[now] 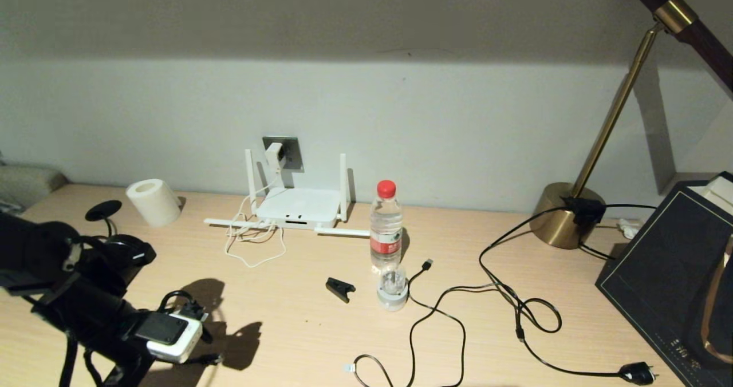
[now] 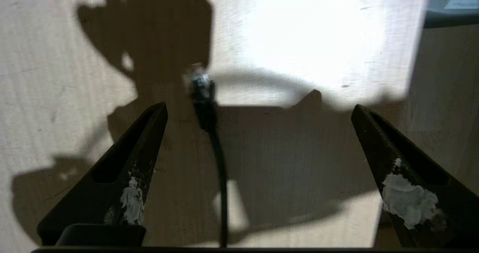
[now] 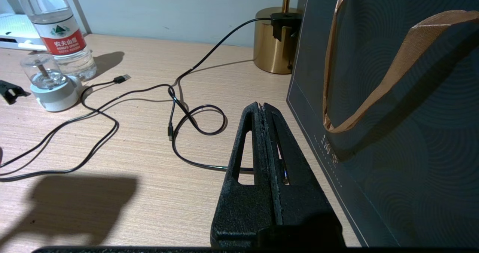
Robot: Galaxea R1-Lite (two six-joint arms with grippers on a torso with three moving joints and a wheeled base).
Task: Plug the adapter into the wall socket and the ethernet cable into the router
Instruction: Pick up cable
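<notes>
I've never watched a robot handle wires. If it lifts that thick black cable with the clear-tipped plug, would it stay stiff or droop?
Probably droop: the thick black ethernet cable lies in a gentle bend on the pale wooden desk, so it likely flexes. Its small clear-tipped connector looks light and may swing. The open left gripper straddles it, so a grip near the plug seems steadier.

White adapter (image 1: 274,156) in wall socket (image 1: 292,149)
</notes>
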